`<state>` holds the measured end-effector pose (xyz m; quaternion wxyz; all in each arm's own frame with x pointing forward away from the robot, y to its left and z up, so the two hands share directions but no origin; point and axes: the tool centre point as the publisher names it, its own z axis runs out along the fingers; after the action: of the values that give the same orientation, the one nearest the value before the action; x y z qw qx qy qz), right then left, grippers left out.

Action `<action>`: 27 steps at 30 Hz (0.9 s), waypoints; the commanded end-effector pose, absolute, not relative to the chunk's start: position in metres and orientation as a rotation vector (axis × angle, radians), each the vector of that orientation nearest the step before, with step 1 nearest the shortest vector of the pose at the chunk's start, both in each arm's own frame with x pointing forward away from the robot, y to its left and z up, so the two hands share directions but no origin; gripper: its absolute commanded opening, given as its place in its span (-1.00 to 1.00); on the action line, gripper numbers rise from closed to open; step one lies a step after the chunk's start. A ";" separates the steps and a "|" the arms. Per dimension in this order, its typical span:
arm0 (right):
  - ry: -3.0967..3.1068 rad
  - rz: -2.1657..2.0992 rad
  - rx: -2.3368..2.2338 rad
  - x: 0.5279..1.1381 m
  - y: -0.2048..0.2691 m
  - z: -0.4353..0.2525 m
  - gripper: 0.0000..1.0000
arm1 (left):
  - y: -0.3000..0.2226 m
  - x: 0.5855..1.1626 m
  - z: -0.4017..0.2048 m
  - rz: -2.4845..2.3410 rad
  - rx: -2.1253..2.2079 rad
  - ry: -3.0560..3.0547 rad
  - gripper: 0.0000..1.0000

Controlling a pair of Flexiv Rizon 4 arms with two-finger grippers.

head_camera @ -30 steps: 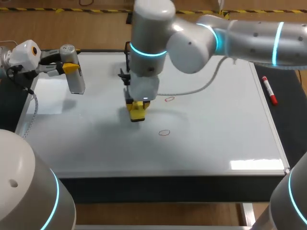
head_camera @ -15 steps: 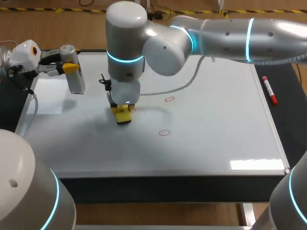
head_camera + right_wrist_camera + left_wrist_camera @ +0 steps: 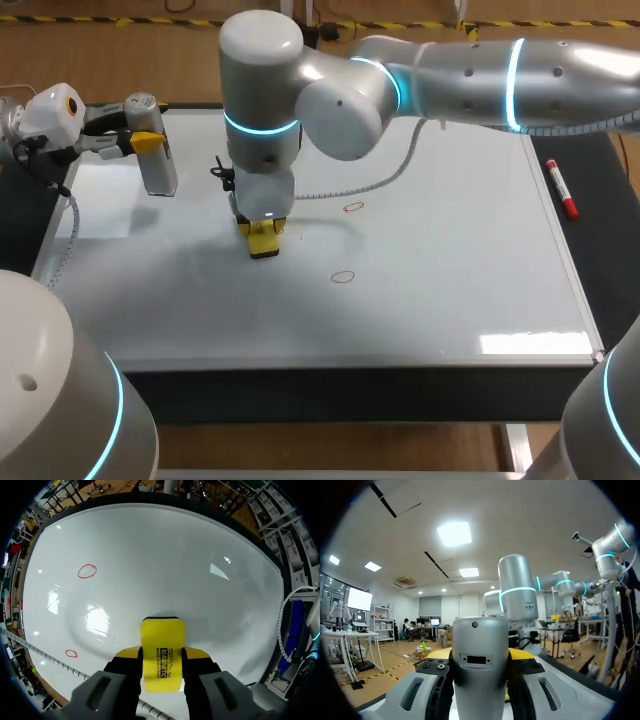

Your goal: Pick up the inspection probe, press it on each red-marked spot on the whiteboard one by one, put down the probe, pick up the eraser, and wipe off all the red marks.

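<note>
Dark table point(image 3: 608, 250), bright even light overhead

left gripper point(image 3: 147, 142) level at far left, fingers clamped | right gripper point(image 3: 264, 237) pointing down, fingers clamped

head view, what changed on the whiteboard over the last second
The right claw, shut on the eraser, lowered it onto the whiteboard while moving toward my left side, then edged slightly back. Unchanged: the two red marks are where they were, and the left claw holds the probe over the board's far left corner as before.
</note>
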<state>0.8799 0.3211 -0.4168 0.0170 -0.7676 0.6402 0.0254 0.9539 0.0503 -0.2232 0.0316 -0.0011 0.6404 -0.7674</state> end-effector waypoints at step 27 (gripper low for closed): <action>2.136 0.071 -2.296 0.913 0.254 -0.411 -1.00 | 0.050 0.954 -0.222 -2.363 -0.002 1.971 -1.00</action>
<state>0.9106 0.2622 -0.4167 0.0021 -0.7306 0.6825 0.0178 0.9539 0.0503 -0.2232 0.0316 -0.0011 0.6404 -0.7674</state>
